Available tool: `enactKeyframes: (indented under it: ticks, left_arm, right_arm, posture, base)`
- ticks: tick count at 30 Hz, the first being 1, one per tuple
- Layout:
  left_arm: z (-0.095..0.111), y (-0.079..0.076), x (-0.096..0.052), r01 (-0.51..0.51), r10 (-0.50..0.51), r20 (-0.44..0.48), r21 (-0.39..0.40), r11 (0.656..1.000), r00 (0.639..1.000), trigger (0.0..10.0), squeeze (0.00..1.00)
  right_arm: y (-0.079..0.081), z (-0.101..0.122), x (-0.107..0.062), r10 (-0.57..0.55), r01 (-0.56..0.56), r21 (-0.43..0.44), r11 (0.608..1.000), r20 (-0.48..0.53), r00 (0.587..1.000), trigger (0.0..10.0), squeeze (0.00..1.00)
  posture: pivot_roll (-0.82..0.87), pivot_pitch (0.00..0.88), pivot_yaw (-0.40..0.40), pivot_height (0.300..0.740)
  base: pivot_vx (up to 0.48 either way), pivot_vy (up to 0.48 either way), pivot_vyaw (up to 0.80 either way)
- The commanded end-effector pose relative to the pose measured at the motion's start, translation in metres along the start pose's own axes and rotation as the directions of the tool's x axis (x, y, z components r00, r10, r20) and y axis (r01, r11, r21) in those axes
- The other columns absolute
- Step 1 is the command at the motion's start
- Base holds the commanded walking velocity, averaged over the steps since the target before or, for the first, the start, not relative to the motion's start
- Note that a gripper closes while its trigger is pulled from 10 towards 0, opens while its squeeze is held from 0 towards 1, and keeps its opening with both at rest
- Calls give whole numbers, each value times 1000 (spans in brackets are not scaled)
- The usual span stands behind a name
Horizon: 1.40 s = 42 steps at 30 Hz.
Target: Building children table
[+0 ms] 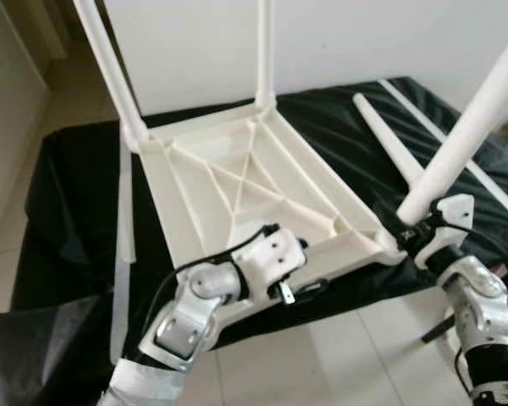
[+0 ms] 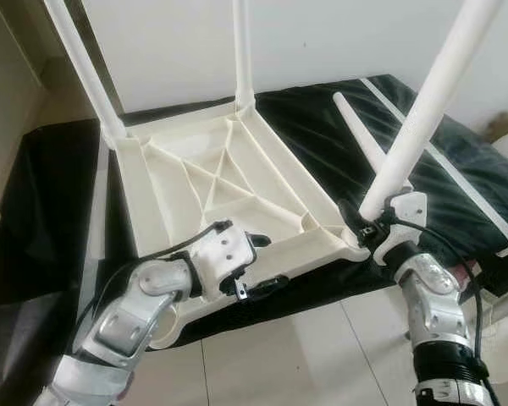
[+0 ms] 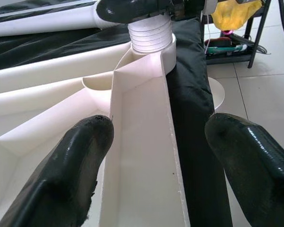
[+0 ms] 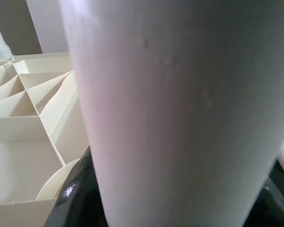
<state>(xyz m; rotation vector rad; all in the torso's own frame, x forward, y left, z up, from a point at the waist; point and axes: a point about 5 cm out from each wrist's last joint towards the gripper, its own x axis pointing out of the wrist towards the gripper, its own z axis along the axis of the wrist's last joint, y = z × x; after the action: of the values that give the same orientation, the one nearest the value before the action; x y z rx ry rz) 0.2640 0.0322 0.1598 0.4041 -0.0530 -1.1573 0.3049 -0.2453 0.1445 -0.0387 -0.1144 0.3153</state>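
L gripper point(image 3: 156, 161) fingers point(image 3: 61, 175) spread wide, lower frame, straddling cream tabletop rim point(image 3: 142, 156). Threaded leg end point(image 3: 151, 35) sits in corner socket, top centre. Black cloth point(image 3: 191, 94) runs down right of the rim. Tile floor point(image 3: 265, 94) w/ yellow item point(image 3: 234, 12), upper right.

Both head eyes look steeply down on the upturned tabletop point(image 1: 254, 194), while the left wrist camera peers close along its pincer at that tabletop's near edge and the right one at a white table leg.

silver jointed arms | black cables | glossy black fingers point(image 3: 61, 175)
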Motion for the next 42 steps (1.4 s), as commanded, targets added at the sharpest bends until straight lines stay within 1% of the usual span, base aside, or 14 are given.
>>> enactKeyframes:
  ticks: [1,13,15,16,18,19,23,25,27,29,31,33,36,42]
  left_arm:
    - [-2,8,-2,-161,161,-1,0,987,987,10000,0]
    - [-3,2,-2,-140,140,1,-8,990,990,10000,0]
    - [-2,2,-1,-135,135,4,-9,991,991,10000,0]
    - [-2,2,-1,-135,135,4,-9,991,991,10000,0]
    - [-2,3,-1,-134,134,4,-9,991,991,10000,0]
    - [-2,3,-1,-134,134,4,-9,991,991,10000,0]
    - [-3,2,-1,-129,130,4,-14,991,992,10000,0]
    - [-3,3,-2,-129,129,4,-12,992,992,10000,0]
    - [-3,5,-2,-136,136,2,-9,991,991,10000,0]
    - [-3,5,-2,-136,136,2,-9,991,991,10000,0]
    - [-3,8,-2,-149,149,3,-11,989,989,10000,0]
    - [-2,10,-1,-155,155,5,-10,988,988,10000,0]
    - [-2,9,0,-156,156,6,-8,988,988,10000,0]
    - [-2,8,1,-161,161,7,-7,987,987,10000,0]
  right_arm:
    - [9,-18,-2,5,-1,54,999,-72,997,10000,0]
    - [18,-19,2,-119,123,37,992,-88,989,10000,0]
    - [22,-20,6,-222,232,79,970,-112,969,10000,0]
    - [22,-20,6,-222,232,79,970,-112,969,10000,0]
    - [21,-22,8,-299,315,110,943,-136,944,10000,0]
    - [21,-22,8,-299,315,110,943,-136,944,10000,0]
    - [33,-23,11,-427,443,89,892,-160,890,10000,0]
    - [36,-24,11,-441,458,84,885,-161,883,10000,0]
    - [47,-25,11,-482,501,107,859,-163,861,10000,0]
    - [47,-25,11,-482,501,107,859,-163,861,10000,0]
    - [64,-26,12,-540,565,157,810,-177,823,10000,0]
    - [77,-26,15,-567,597,197,778,-192,801,10000,0]
    - [84,-25,19,-576,609,217,763,-198,793,10000,0]
    - [88,-21,23,-605,633,231,738,-189,774,10000,0]
  posture:
    - [-21,45,22,740]
    - [-36,52,29,740]
    - [-39,53,28,740]
    - [-39,53,28,740]
    - [-42,57,29,740]
    - [-42,57,29,740]
    - [-44,64,23,740]
    - [-44,64,21,740]
    - [-42,65,17,740]
    - [-42,65,17,740]
    - [-41,66,14,740]
    - [-41,66,12,740]
    - [-40,63,6,740]
    - [-40,59,0,740]
  base:
    - [0,0,0]
    - [0,0,0]
    - [0,0,0]
    - [0,0,0]
    - [0,0,0]
    - [0,0,0]
    - [0,0,0]
    - [0,0,0]
    - [0,0,0]
    - [0,0,0]
    - [0,0,0]
    - [0,0,0]
    - [0,0,0]
    - [0,0,0]
